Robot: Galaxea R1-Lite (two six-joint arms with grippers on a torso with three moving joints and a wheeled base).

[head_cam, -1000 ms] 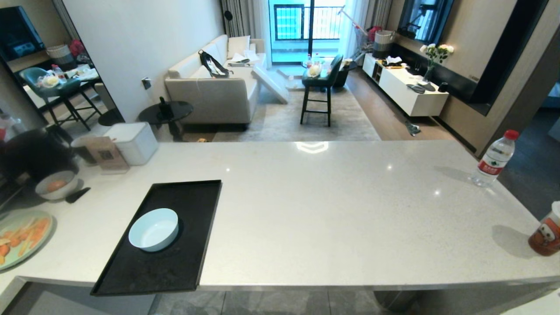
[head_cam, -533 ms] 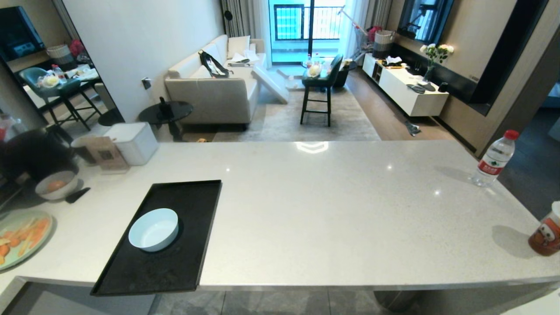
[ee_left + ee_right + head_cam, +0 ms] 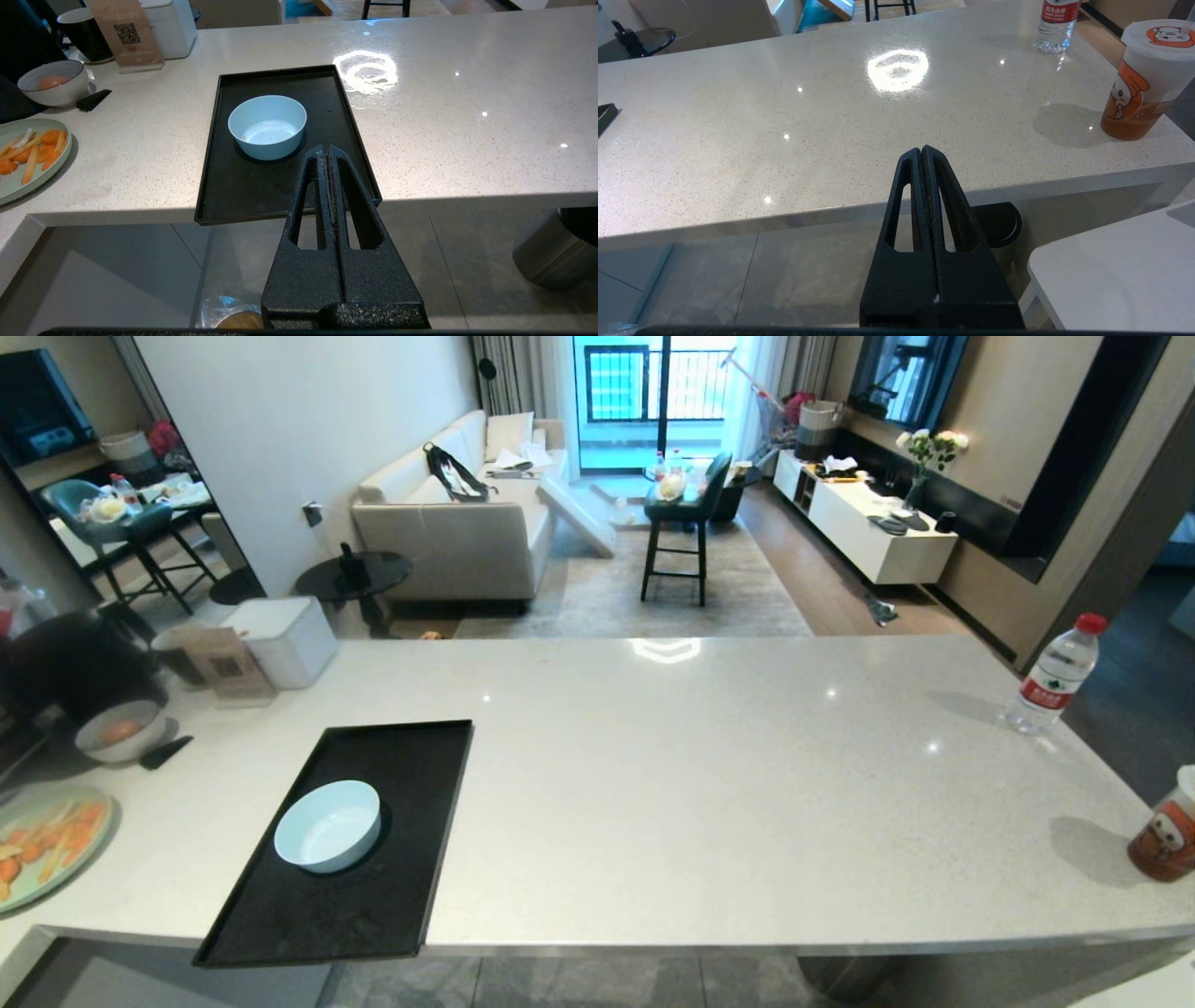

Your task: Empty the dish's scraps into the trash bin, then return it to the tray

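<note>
Looked done to me: dish (image 3: pixel 267 126) sat empty on the tray (image 3: pixel 224 196), both grippers (image 3: pixel 326 150) (image 3: pixel 921 150) clenched on nothing.

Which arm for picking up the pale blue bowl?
Left. The left gripper points at the pale blue bowl on the black tray; the right gripper faces bare counter.

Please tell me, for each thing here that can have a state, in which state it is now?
Bowl: upright on the tray, empty except faint residue.
Left pincer: shut, holding nothing, before the counter edge.
Right pincer: shut, holding nothing.
Bottle: upright, capped.
Cup: upright, lidded, partly full.
Green plate: holds orange sticks.
Grey bowl: holds an orange ball.
</note>
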